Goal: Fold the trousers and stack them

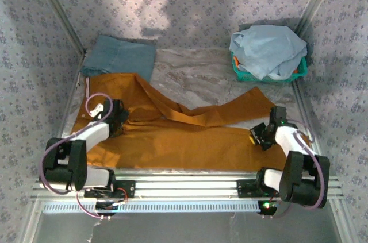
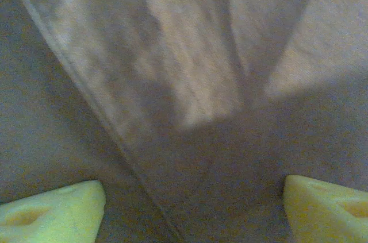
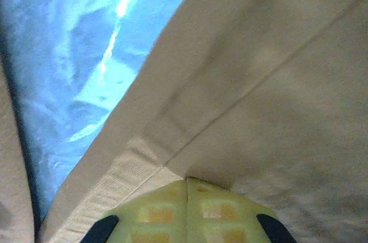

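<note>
Trousers (image 1: 172, 134): one pair, rust-orange, spread flat across the near half of the table (image 1: 201, 70), waist end at left, two legs running right, the upper one angling away from the lower.

Left gripper (image 1: 118, 118) sits over the waist end, pointed down at the cloth. Left wrist view: both yellow fingertips (image 2: 52, 211) stand wide apart, holding nothing, with the fabric (image 2: 172, 82) and a diagonal seam lying in the gap between them.

Right gripper (image 1: 259, 135) is near the upper edge of the lower leg. Right wrist view: pads (image 3: 155, 214) pressed together, and the hemmed edge of the cloth (image 3: 276, 82) runs right into the tip, so it looks pinched there.

Count: two grippers; one teal-blue garment (image 1: 121, 56) folded at the far left, touching the trousers' upper edge; one pale-blue garment (image 1: 267, 47) heaped in one green basket (image 1: 299, 73) at the far right, apart from the trousers.
</note>
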Controlling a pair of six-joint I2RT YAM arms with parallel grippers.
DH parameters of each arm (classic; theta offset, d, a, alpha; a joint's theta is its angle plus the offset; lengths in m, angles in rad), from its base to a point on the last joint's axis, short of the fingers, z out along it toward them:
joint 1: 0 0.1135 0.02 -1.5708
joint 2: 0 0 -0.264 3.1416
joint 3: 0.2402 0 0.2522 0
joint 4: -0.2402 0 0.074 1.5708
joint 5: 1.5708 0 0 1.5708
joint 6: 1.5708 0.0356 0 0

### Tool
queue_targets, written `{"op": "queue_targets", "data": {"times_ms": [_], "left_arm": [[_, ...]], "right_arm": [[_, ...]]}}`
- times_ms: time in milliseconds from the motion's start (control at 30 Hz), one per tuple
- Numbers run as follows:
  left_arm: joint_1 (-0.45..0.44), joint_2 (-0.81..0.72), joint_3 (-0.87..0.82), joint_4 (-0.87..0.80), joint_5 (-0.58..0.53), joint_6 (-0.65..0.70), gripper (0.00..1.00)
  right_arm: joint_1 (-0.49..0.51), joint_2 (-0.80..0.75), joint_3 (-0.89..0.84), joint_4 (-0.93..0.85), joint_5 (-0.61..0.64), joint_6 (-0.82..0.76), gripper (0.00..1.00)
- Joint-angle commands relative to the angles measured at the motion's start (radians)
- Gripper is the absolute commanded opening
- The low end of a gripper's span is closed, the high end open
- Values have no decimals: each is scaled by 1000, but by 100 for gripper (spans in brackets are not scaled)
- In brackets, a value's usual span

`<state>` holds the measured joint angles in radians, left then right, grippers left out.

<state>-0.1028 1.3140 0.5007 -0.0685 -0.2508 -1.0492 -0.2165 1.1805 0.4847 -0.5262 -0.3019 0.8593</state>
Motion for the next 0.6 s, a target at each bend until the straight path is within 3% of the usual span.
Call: {"op": "queue_targets", "data": {"times_ms": [0, 233, 433, 567], "left_arm": [[53, -80, -71, -133, -31, -22, 82], [65, -278, -64, -277, 31, 36, 83], [61, -369, 66, -330, 92, 151, 83], [-43, -284, 174, -323, 106, 227, 83]], "right_arm": [[-58, -48, -24, -132, -37, -71, 0], [11, -37, 176, -174, -61, -131, 0], [180, 74, 389, -137, 86, -123, 36], [242, 213, 499, -80, 126, -111, 50]]}}
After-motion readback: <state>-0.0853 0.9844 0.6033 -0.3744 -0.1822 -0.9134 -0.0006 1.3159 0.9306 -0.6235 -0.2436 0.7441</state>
